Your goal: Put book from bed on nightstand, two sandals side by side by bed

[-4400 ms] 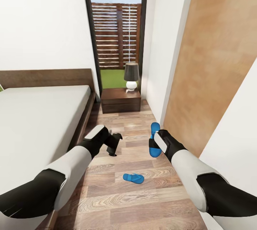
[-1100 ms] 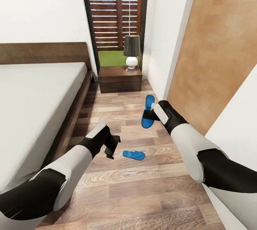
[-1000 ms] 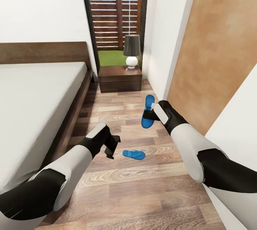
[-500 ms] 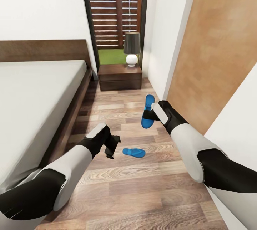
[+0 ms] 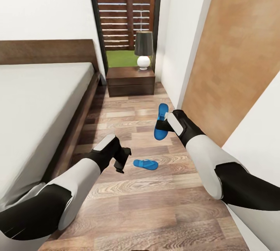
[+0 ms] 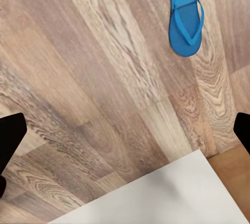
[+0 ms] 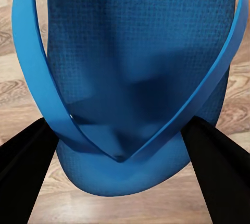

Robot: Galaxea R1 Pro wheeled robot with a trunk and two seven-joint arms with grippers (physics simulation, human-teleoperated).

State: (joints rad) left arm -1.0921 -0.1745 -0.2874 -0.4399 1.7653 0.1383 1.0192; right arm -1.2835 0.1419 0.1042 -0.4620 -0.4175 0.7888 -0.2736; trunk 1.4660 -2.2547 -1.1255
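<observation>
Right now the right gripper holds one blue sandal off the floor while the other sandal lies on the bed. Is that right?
Not quite. The right gripper does hold one sandal off the floor, but the other sandal lies on the wood floor beside the bed, not on it. The head view shows this.

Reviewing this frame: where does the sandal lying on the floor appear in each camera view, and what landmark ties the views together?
Head view: the loose sandal lies flat on the plank floor at centre, just beyond the left gripper.
Left wrist view: same sandal at the upper edge, strap up.
Right wrist view: not that one; the sandal there is the held sandal, pinched in the right gripper.
Shared landmark: the plank floor.
</observation>
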